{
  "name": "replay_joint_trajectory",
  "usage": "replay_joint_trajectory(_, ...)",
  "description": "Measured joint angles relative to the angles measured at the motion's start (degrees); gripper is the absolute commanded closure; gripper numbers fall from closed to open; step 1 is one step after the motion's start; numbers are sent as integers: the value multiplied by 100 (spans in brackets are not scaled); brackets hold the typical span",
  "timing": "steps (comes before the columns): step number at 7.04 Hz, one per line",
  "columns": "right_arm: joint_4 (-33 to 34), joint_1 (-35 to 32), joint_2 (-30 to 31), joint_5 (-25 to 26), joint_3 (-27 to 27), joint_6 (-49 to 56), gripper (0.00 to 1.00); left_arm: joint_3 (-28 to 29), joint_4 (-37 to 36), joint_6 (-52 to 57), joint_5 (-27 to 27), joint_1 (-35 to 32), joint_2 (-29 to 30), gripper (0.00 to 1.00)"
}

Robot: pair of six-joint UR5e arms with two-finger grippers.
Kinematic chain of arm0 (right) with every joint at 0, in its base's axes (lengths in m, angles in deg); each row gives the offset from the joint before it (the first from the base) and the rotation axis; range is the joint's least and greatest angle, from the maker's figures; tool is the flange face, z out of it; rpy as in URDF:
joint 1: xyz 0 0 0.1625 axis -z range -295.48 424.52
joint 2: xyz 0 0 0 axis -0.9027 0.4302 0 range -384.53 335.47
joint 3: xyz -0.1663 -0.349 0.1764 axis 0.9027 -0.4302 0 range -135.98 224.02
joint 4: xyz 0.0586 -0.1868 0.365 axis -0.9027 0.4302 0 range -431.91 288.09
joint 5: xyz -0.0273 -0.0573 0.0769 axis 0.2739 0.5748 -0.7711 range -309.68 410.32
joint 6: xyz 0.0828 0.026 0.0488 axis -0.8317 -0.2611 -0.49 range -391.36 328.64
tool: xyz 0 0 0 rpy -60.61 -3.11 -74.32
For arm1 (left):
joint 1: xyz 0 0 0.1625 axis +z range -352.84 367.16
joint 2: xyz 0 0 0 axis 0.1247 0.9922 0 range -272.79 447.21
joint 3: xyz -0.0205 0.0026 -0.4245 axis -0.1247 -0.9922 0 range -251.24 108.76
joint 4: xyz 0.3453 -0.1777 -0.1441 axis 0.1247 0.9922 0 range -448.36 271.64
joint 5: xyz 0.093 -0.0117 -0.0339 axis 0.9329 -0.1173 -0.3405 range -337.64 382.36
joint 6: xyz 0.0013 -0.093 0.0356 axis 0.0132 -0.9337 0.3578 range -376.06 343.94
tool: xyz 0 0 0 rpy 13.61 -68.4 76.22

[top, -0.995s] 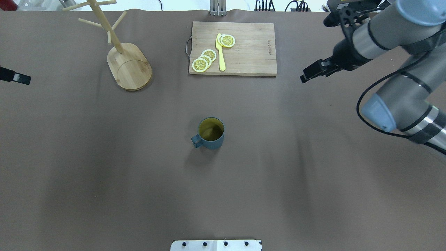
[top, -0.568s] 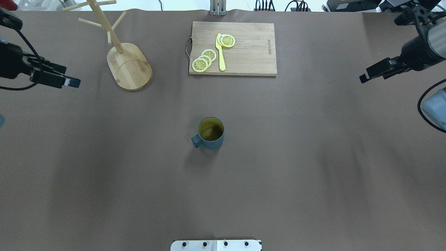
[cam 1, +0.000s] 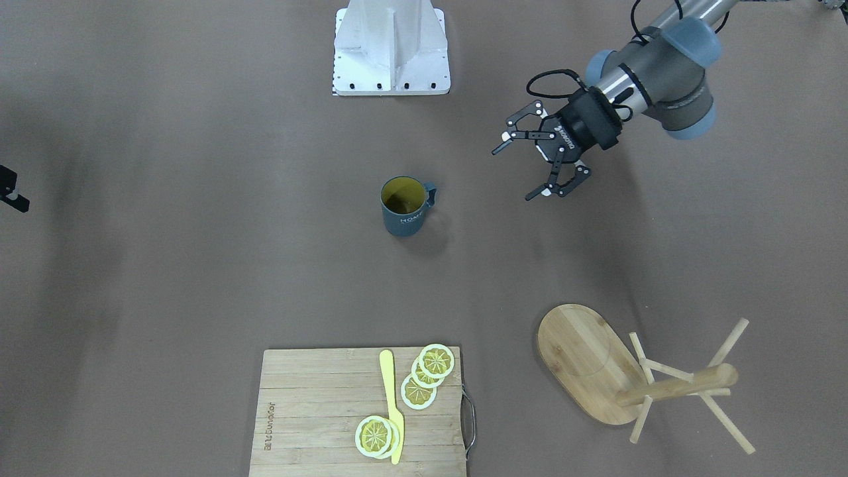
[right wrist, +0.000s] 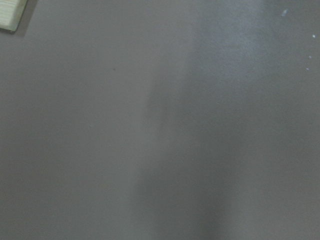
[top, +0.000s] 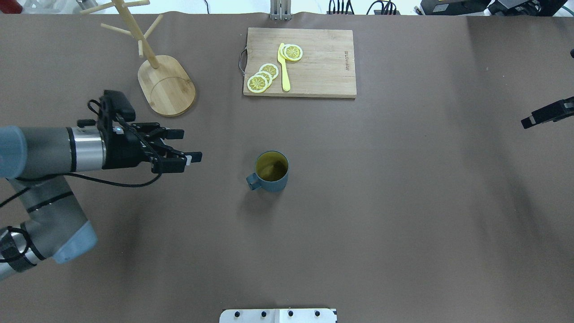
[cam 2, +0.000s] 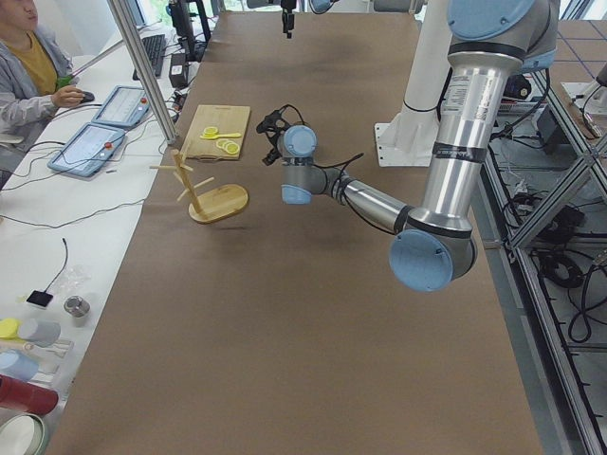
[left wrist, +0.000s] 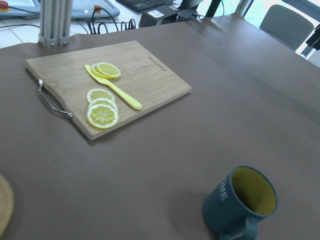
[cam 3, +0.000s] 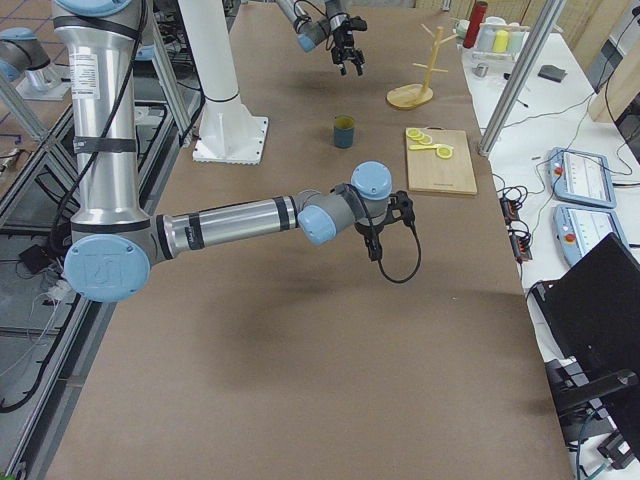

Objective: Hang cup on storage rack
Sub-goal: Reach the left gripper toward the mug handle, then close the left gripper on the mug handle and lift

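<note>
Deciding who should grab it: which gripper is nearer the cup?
Left. The left gripper hovers, jaws open, on the handle side of the cup; the right gripper is far off on the other side.

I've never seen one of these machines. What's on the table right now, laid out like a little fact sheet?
Cup: dark blue, upright mid-table, not hung, handle towards the left arm's side
Rack: wooden, pegs bare, far left of the table
Left gripper: open, empty, near the cup, not touching it
Right gripper: at the table's right edge; open
Cutting board: far side, carrying lemon slices and a yellow knife
</note>
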Motion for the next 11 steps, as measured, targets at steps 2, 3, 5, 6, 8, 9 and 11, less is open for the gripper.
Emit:
replay_joint_trajectory(2, -5, -87, 140, 0, -8, 145, 0, 417, 266, 428, 702, 645, 341, 3)
replay_joint_trajectory(3, -12, -94, 153, -1, -9, 158, 0, 536, 342, 689, 1009, 889, 401, 3)
replay_joint_trajectory(5, -18, -122, 159, -2, -9, 164, 0, 759, 379, 1190, 1609, 1287, 456, 4)
replay_joint_trajectory(6, -17, -140, 170, -2, -12, 164, 0, 897, 381, 1295, 1842, 1451, 546, 5)
replay_joint_trajectory(8, -20, -160, 191, 2, -29, 170, 0, 1119, 381, 1344, 2037, 1593, 725, 5)
replay_joint_trajectory(9, -21, -173, 193, 0, -44, 192, 0, 1168, 379, 1346, 2080, 1612, 772, 7)
replay_joint_trajectory(11, -21, -187, 195, -2, -51, 228, 0, 1305, 377, 1342, 2174, 1619, 911, 15)
